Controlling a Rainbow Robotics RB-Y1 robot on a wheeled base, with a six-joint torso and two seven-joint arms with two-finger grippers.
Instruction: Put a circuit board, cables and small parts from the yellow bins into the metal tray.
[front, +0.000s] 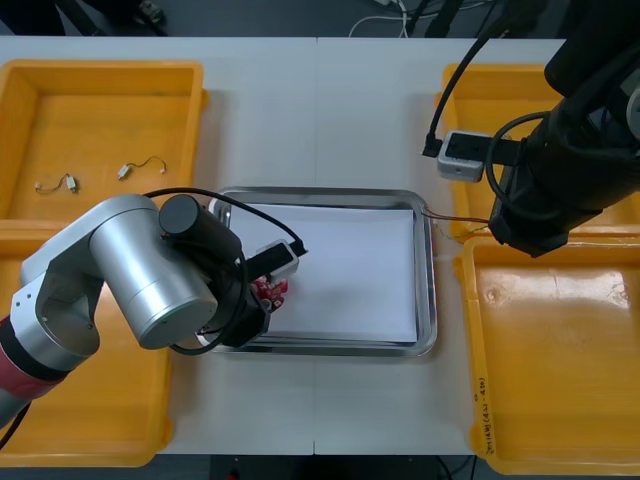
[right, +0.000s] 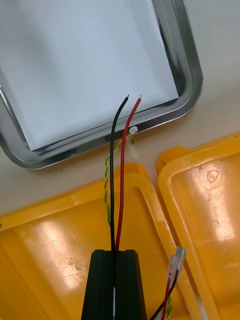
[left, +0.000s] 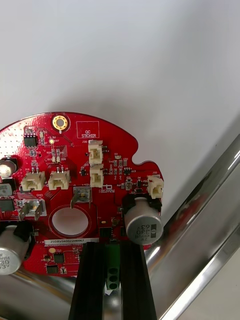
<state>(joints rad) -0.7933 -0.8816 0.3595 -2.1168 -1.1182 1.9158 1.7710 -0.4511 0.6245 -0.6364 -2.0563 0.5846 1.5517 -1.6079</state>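
Note:
A round red circuit board (left: 75, 185) lies low over the white inside of the metal tray (front: 427, 300), by its left rim. My left gripper (left: 113, 247) is shut on the green connector at the board's edge; in the front view the board (front: 270, 291) peeks out beside that gripper (front: 262, 300). My right gripper (right: 115, 252) is shut on a black and red cable (right: 120, 165) above a yellow bin (right: 45, 240). The cable's bare ends hang over the tray's rim (right: 170, 120). A twisted yellow-green strand (right: 107, 185) runs alongside it.
The back left bin (front: 100, 75) holds two small wired parts (front: 57, 184) (front: 140, 167). The front right bin (front: 560, 350) stands beside the tray. Another cable end with a clear plug (right: 176, 262) hangs by my right fingers. The right arm (front: 560, 170) covers the back right bin.

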